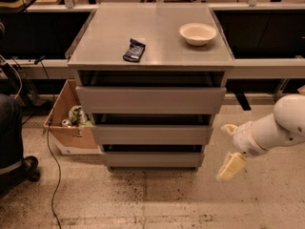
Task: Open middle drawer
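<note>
The grey cabinet has three flat fronts stacked one above another. The middle drawer (151, 134) is pushed in, its front flush with the others. The taller top drawer front (150, 100) lies above it and the bottom front (151, 159) below. My gripper (229, 148) hangs on the white arm to the right of the cabinet, level with the two lower drawers and a short way off their right edge. Its cream fingers (232, 166) are spread apart and hold nothing.
On the cabinet top (109, 37) lie a dark snack packet (134, 50) and a white bowl (198, 33). A cardboard box (66, 123) with rubbish stands on the floor to the left. A person's leg and shoe (14, 161) and a cable are at far left.
</note>
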Robot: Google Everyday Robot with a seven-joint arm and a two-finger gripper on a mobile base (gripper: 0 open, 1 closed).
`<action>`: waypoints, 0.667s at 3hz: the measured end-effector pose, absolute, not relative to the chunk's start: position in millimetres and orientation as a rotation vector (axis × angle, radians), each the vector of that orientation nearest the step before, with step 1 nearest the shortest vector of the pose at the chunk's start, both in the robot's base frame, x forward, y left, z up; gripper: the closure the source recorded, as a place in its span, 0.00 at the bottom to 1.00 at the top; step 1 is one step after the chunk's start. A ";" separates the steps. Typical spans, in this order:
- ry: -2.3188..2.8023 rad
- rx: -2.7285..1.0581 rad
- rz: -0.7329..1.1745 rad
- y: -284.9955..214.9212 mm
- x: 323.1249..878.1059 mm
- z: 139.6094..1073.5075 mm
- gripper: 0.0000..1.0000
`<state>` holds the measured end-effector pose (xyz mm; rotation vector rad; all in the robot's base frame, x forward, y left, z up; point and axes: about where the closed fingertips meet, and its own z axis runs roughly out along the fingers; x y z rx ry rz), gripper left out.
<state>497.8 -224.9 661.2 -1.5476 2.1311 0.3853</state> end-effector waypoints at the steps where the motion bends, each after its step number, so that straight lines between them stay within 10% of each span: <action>1: 2.172 -1.471 0.454 -232.7 508.1 605.2 0.00; 2: 2.192 -1.407 0.491 -237.3 519.8 556.8 0.00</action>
